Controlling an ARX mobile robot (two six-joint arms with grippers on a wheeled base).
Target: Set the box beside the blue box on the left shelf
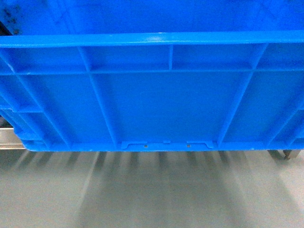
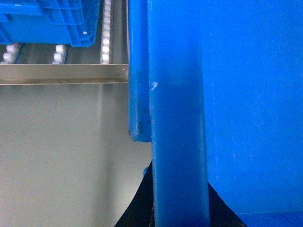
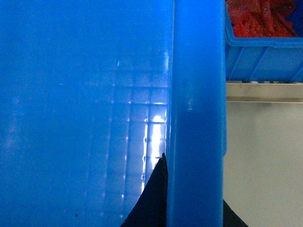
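Note:
The box (image 1: 156, 104), a large bright blue ribbed crate, fills the head view, its near wall facing me above the grey floor. My left gripper (image 2: 179, 208) is shut on the box's left rim (image 2: 177, 142), with black fingers (image 2: 137, 208) on either side of it. My right gripper (image 3: 189, 208) is shut on the right rim (image 3: 194, 118) the same way. At the top left of the left wrist view, another blue box (image 2: 47, 21) sits on the left shelf (image 2: 61, 74), whose white rollers (image 2: 106, 38) show between the two boxes. The held box's corner reaches the shelf's front rail.
A blue bin (image 3: 265, 52) holding red items (image 3: 255, 16) stands on a metal rail (image 3: 265, 92) to the right of the held box. Grey floor (image 1: 152, 190) lies below. Metal frame parts show at the left (image 1: 7, 137) and right (image 1: 285, 153) under the box.

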